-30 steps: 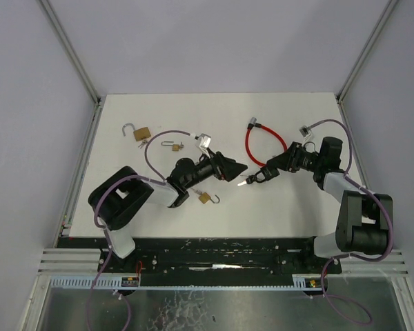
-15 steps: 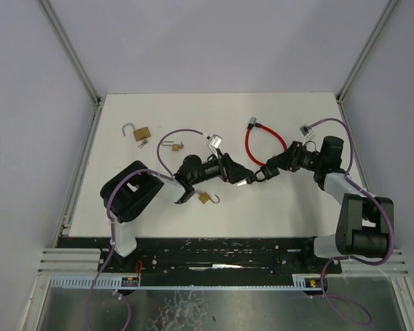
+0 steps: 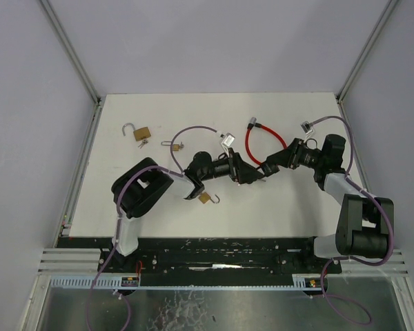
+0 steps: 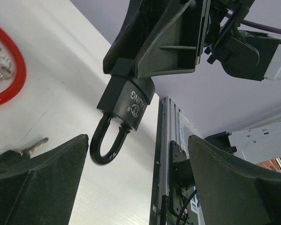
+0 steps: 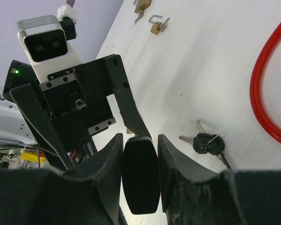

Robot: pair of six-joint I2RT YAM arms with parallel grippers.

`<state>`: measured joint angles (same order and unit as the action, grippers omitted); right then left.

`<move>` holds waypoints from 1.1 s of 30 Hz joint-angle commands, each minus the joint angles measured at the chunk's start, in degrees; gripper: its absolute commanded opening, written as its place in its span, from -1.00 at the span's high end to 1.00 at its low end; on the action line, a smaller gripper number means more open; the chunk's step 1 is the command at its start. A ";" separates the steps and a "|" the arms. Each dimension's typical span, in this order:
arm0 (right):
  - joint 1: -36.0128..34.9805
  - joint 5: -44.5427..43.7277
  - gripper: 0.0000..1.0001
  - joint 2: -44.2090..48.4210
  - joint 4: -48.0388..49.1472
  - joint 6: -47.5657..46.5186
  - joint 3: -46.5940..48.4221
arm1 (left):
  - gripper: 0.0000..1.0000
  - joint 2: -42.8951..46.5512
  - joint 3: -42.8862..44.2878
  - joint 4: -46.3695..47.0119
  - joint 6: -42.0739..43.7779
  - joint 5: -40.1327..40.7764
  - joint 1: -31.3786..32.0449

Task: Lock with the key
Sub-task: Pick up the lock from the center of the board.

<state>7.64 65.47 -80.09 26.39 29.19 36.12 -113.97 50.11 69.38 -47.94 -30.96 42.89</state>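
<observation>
**Entry: black padlock (image 4: 128, 100), held off the table (image 3: 297, 207) right of its middle, just near of the red cable lock (image 3: 251, 143).**
Holder: the right gripper (image 5: 139, 138), clamped on the padlock's body, with the shackle (image 4: 103, 149) hanging down toward you. Whether the shackle is latched cannot be told. The left gripper (image 4: 138, 140) is spread wide and empty, with its fingers either side of the padlock and not touching it. A black-headed key (image 4: 11, 154) lies on the table below, well left of the padlock in the left wrist view. To do this step well, line the left fingers up square with the body before closing. Take hold low, clear of the right fingers. Leave the keyhole face free. Hold the right grip firm until yours is secure, or the padlock may twist or drop.
</observation>
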 commanded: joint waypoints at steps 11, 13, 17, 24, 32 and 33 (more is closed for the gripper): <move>-0.50 5.88 1.00 3.19 12.01 7.66 -0.08 | -0.23 -6.91 10.85 2.56 -5.57 -5.90 1.85; -0.60 6.09 1.00 3.10 12.25 7.75 -0.08 | -0.12 -7.15 11.48 2.68 -6.04 -6.32 1.89; -1.00 6.42 1.00 3.71 12.78 7.79 -0.08 | 0.59 -7.10 12.51 1.33 -5.55 -7.47 1.36; -0.96 6.10 0.25 7.49 8.22 2.79 0.59 | 1.00 -4.94 9.02 3.99 -5.76 -6.58 -0.83; 4.95 4.79 -0.62 10.39 -7.51 -8.19 7.06 | 1.00 -2.23 3.78 4.69 -7.45 -1.92 -5.18; 6.48 3.68 -0.62 10.66 -9.77 -9.79 7.49 | 1.00 -1.96 3.43 3.89 -7.62 -0.35 -5.80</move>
<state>9.43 70.39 -71.66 25.61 27.31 39.07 -119.90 54.63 69.36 -54.63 -36.73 39.44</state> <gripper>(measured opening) 0.801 0.230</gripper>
